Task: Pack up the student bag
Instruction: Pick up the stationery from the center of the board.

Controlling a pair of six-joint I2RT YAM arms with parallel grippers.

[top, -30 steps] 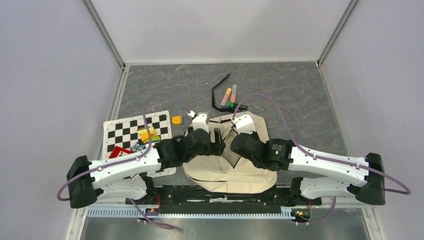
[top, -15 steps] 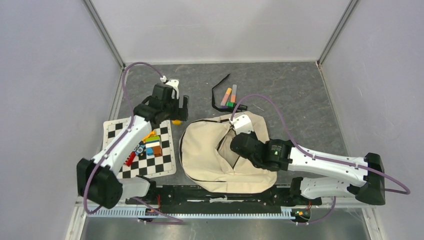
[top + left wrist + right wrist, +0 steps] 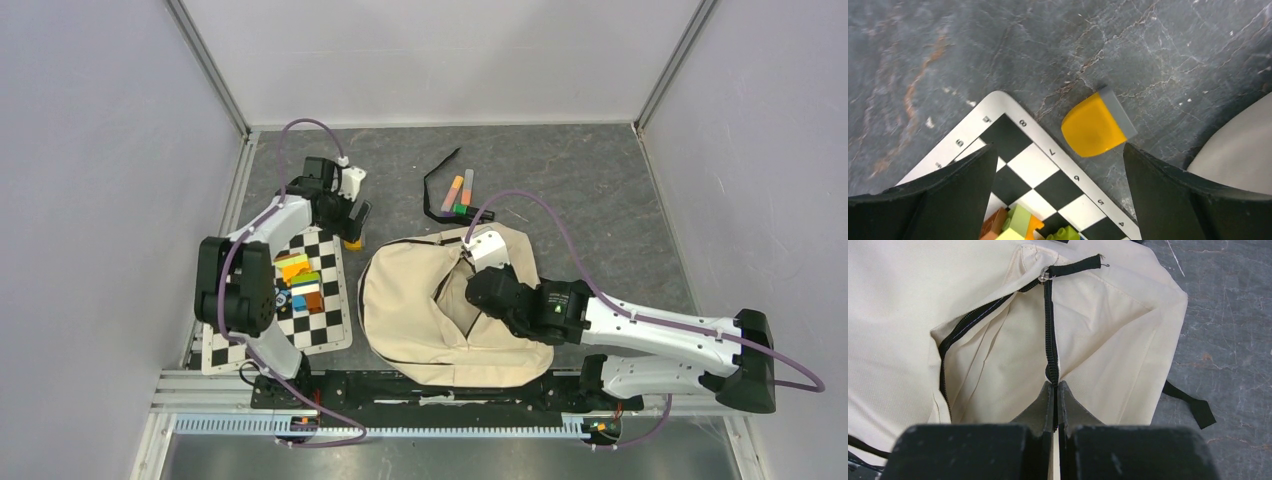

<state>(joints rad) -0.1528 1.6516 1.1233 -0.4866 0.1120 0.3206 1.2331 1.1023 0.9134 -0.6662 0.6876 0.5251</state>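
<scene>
The cream student bag (image 3: 420, 300) lies flat near the table's front, its black zipper (image 3: 1050, 330) partly open. My right gripper (image 3: 478, 285) is shut on the bag's zipper edge (image 3: 1054, 385), holding the fabric up. My left gripper (image 3: 352, 222) is open, hovering above a yellow block with a grey end (image 3: 1096, 124) that lies on the table just off the corner of the checkered mat (image 3: 1018, 165). The block (image 3: 353, 241) sits between the mat and the bag.
Coloured bricks (image 3: 298, 280) are piled on the checkered mat (image 3: 330, 320). Markers (image 3: 460, 195) and a black strap (image 3: 435, 180) lie behind the bag. Grey walls enclose the table on three sides.
My left arm has swung away from the bag to over the yellow block. My right gripper has stayed on the bag's zipper edge.
</scene>
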